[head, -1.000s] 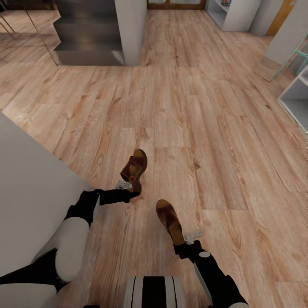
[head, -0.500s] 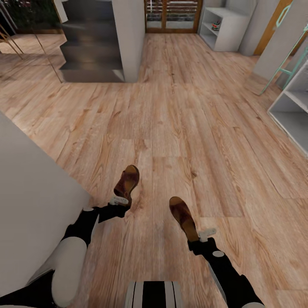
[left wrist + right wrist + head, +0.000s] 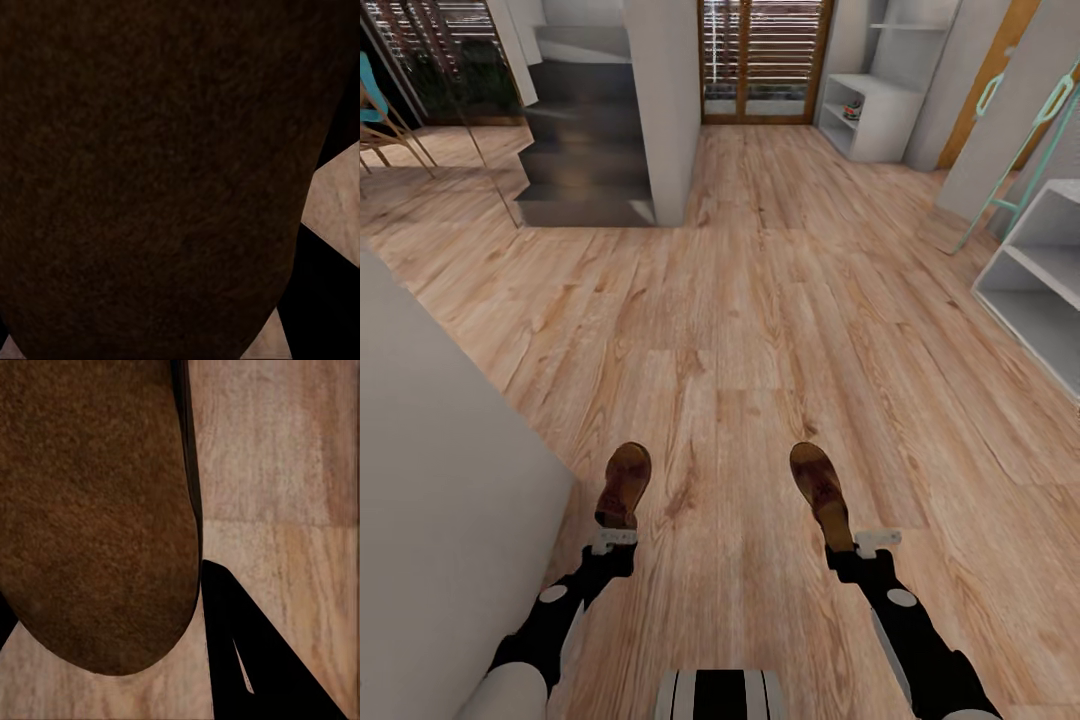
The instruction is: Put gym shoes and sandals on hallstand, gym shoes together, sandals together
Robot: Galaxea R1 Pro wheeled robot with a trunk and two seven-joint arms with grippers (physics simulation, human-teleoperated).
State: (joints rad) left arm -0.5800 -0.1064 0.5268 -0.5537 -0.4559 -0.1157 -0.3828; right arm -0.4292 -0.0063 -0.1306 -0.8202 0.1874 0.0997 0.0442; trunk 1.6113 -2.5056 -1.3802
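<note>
Wide corridor floor (image 3: 760,300) stretches ahead; the pale hallstand (image 3: 870,115) waits at the far right end. Each claw carries one sandal above the planks: left claw (image 3: 612,540) clamped on the left sandal (image 3: 625,485), right claw (image 3: 865,545) on the right sandal (image 3: 820,495). Best to roll steadily, grips firm, both soles level.

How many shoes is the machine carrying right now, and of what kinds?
Brown sandals: 2, one in the left gripper (left sandal) and one in the right gripper (right sandal).
White sneakers in a gripper: 0.
Total carried: 2.
</note>
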